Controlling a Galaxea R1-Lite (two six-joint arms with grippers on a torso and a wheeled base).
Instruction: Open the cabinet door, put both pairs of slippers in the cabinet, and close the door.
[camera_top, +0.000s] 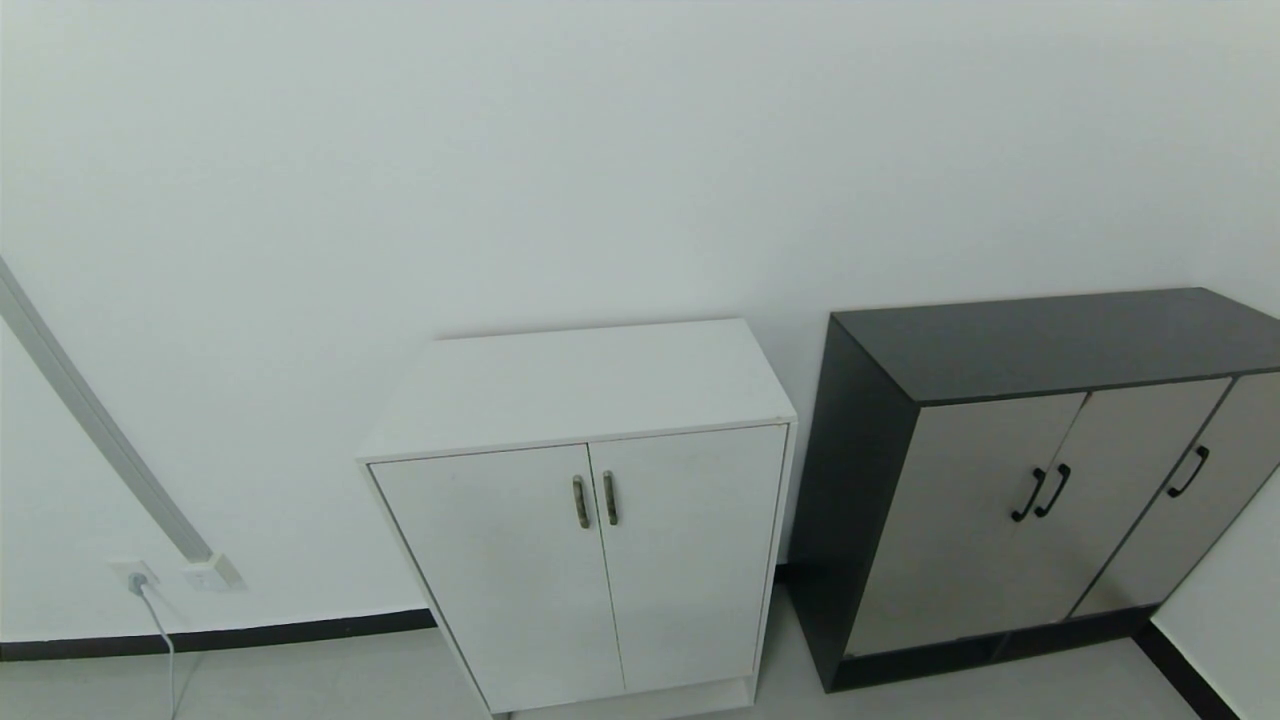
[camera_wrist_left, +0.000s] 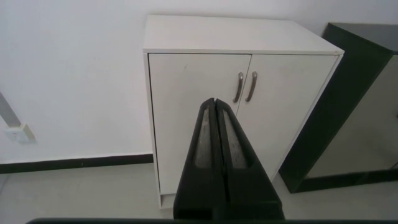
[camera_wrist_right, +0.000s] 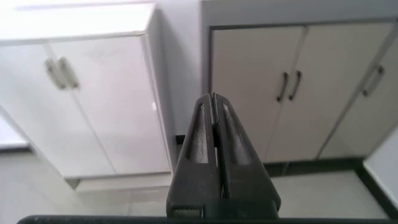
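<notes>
Two pincers are sitting pressed together, holding nothing: your left gripper (camera_wrist_left: 215, 107) is pointing at the white cabinet (camera_wrist_left: 186, 93), your right gripper (camera_wrist_right: 215, 101) toward the gap between it and the dark cabinet (camera_wrist_right: 249, 81). You are facing stiff panel doors (camera_top: 690, 540), probably swinging lightly; the slim handles (camera_top: 582, 502) at their meeting edges are offering the hold. Both doors are standing shut, hiding any contents.

Bright, even light, seemingly from overhead. A soft shadow falls between white cabinet (camera_top: 580, 390) and black cabinet (camera_top: 1050, 340) — head view's edges bow slightly.
</notes>
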